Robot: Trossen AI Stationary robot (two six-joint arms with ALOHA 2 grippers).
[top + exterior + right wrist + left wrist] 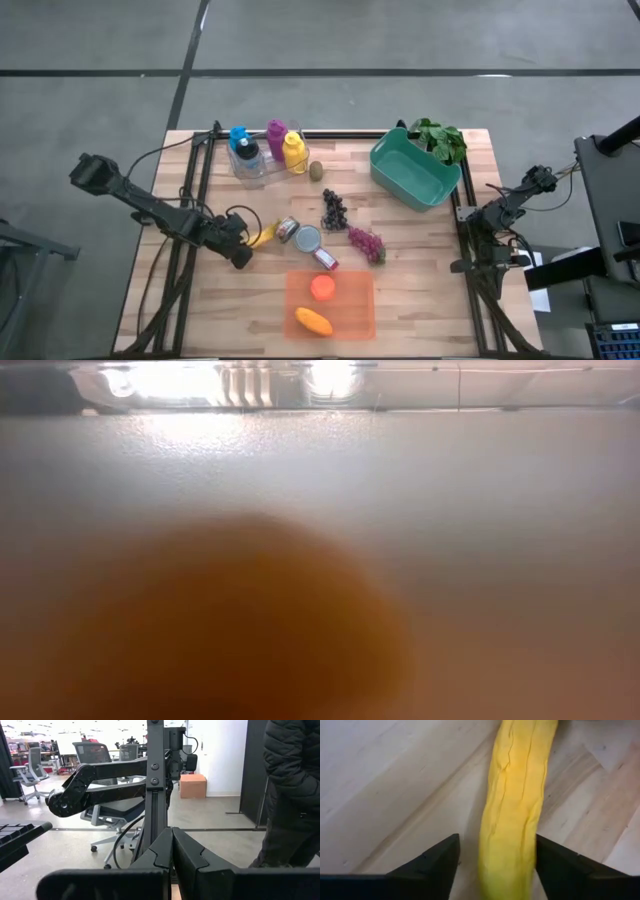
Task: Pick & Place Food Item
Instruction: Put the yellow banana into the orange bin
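While an orange blur fills the low view, the left gripper (495,865) straddles one long yellow banana (515,810) on the wooden table (420,290), fingers (435,860) apart; the right gripper (172,855), pressed together, waits at the table's edge

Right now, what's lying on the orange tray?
On the orange tray: a round orange-red fruit near its far edge and an elongated orange one at the near corner. Whatever lies beneath them is covered.
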